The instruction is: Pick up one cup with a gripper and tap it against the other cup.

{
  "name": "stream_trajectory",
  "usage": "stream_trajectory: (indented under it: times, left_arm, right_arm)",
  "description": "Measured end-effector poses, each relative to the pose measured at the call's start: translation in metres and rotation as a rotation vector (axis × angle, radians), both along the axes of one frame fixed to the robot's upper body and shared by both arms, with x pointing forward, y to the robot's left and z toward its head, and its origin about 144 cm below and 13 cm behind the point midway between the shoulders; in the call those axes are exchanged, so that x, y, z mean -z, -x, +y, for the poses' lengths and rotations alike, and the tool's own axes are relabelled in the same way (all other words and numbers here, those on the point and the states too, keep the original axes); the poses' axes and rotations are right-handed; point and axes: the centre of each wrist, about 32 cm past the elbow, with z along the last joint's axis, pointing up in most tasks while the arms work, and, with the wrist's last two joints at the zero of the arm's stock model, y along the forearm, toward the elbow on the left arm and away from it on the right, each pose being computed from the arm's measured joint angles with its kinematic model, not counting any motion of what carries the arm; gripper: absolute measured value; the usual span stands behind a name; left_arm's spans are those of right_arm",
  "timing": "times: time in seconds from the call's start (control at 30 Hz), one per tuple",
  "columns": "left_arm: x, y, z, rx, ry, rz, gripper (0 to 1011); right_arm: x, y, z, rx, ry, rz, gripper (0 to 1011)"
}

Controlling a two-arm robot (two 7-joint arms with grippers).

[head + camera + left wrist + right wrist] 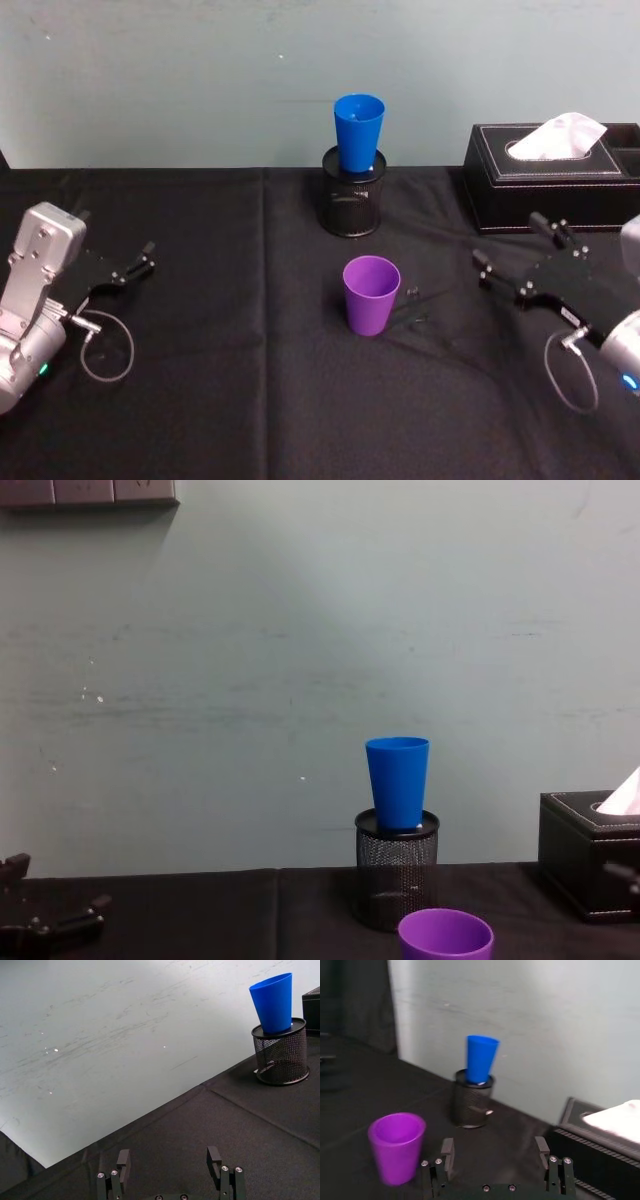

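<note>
The purple cup (pixel 371 295) stands upright on the black cloth at mid-table, also seen in the right wrist view (pixel 397 1147) and low in the chest view (pixel 445 935). The blue cup (pixel 358 130) sits upright on top of a black mesh pen holder (pixel 352 205) behind it, near the wall (pixel 274 1002) (pixel 481 1058) (pixel 397 780). My right gripper (pixel 510 245) hovers open to the right of the purple cup, apart from it, fingers wide (pixel 494 1147). My left gripper (pixel 140 260) rests open at the far left, holding nothing (pixel 169 1157).
A black tissue box (pixel 555 180) with a white tissue stands at the back right, just behind my right gripper (pixel 600 1160). The mesh holder (pixel 395 875) stands close to the wall. Black cloth covers the table (pixel 220 380), with a fold line running front to back.
</note>
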Motion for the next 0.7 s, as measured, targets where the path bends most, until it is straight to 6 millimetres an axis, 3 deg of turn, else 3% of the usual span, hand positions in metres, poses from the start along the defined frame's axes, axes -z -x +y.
stream_trajectory:
  times: [0.33,0.7]
  left_arm:
    - [0.000,0.000,0.000,0.000,0.000,0.000,1000]
    - [0.000,0.000,0.000,0.000,0.000,0.000,1000]
  right_arm:
    - [0.019,0.008,-0.004,-0.149,-0.056,0.115,1003]
    - [0.029,-0.005,0.016,-0.265,-0.056,0.178,1003]
